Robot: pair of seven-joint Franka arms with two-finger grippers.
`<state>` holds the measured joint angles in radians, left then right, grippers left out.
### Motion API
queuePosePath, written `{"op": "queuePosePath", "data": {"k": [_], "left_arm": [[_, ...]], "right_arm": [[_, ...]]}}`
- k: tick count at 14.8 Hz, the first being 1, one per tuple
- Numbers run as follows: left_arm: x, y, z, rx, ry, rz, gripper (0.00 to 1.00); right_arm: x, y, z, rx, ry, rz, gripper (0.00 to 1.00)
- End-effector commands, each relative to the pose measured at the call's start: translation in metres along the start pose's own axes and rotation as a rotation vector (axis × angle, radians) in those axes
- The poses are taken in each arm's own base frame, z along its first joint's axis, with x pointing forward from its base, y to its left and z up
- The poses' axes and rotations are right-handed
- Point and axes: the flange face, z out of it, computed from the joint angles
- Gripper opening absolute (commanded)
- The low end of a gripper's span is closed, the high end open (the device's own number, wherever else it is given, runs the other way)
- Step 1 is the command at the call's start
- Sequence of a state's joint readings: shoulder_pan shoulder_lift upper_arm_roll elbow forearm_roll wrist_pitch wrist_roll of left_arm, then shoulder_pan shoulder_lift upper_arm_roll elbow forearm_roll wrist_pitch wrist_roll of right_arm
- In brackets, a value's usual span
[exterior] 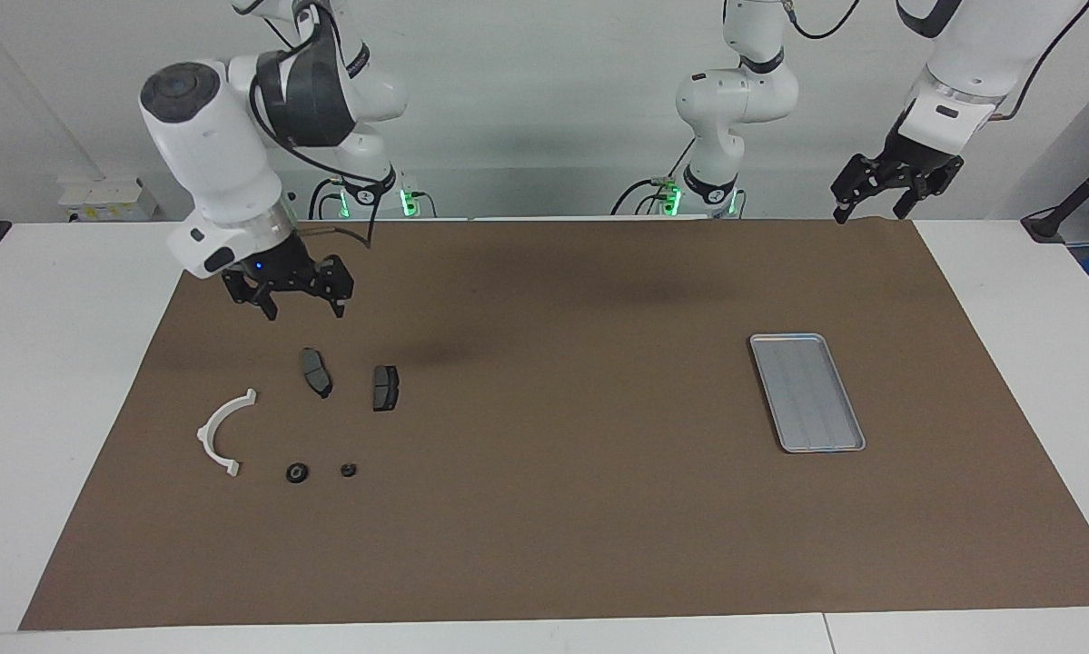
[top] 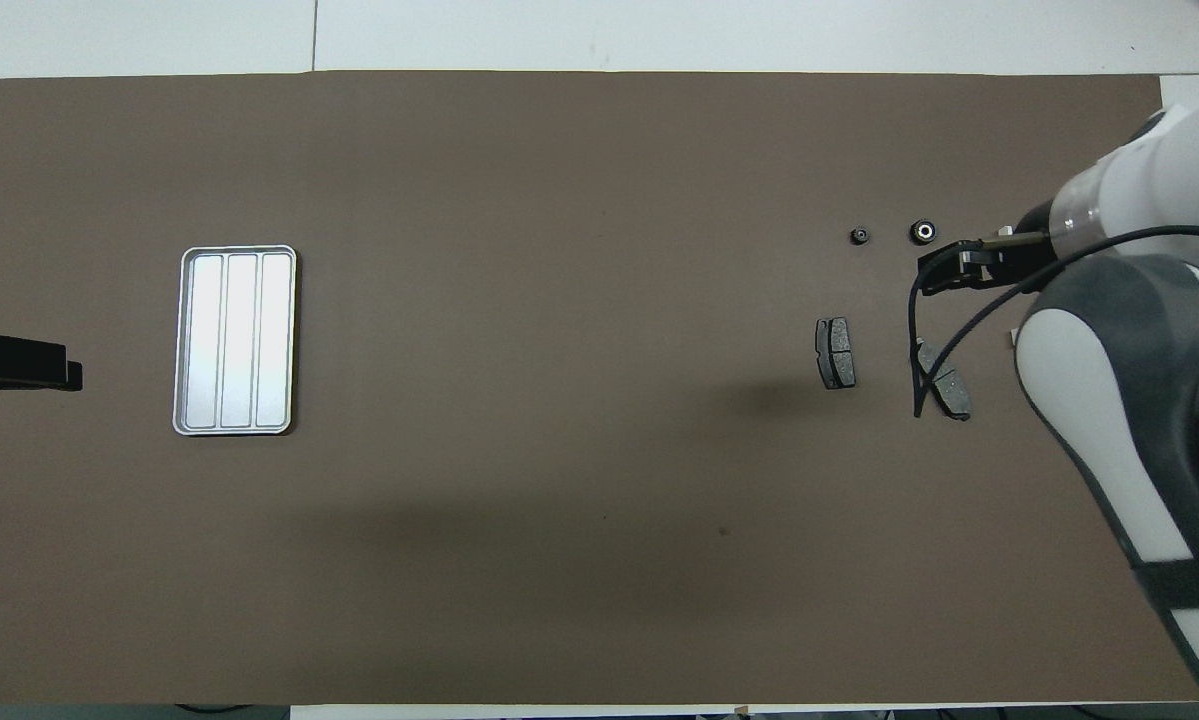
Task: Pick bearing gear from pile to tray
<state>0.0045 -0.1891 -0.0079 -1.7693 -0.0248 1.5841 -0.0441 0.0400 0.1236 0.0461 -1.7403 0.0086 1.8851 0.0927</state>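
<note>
Two open, empty grippers were present, the left gripper (exterior: 864, 211) waiting near its base and the right gripper (exterior: 301, 304) raised above the brake pads (exterior: 317, 372), so a misaligned descent risked seizing a pad instead of the farther-lying gears (exterior: 297, 473), which were well apart from the tray (exterior: 806, 392).

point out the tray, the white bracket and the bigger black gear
tray (exterior: 782, 343), facing view, rim corner nearest the robots
white bracket (exterior: 212, 423), facing view, middle of the arc
bigger black gear (exterior: 297, 473), facing view, centre
</note>
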Motion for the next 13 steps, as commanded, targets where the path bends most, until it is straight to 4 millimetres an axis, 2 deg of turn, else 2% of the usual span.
{"op": "queuePosePath", "data": {"k": [1, 4, 7, 9, 11, 13], "left_arm": [[-0.006, 0.0, 0.001, -0.014, 0.022, -0.013, 1.0], [-0.003, 0.001, 0.003, -0.016, 0.049, -0.019, 1.0], [-0.004, 0.001, 0.014, -0.017, 0.072, -0.025, 1.0], [-0.004, 0.002, 0.029, -0.018, 0.09, -0.031, 1.0], [-0.001, 0.006, 0.051, -0.018, 0.107, -0.062, 1.0], [0.003, 0.017, 0.072, -0.022, 0.13, -0.066, 1.0]], "right_arm": [[0.031, 0.001, 0.058, -0.005, 0.015, 0.018, 1.0], [0.057, 0.003, 0.107, -0.028, 0.073, 0.009, 1.0], [0.075, 0.001, 0.139, -0.023, 0.062, 0.111, 1.0], [0.092, 0.001, 0.164, -0.043, 0.053, 0.139, 1.0], [0.098, -0.015, 0.191, -0.049, 0.03, 0.142, 1.0], [0.106, -0.018, 0.206, -0.054, 0.028, 0.203, 1.0]]}}
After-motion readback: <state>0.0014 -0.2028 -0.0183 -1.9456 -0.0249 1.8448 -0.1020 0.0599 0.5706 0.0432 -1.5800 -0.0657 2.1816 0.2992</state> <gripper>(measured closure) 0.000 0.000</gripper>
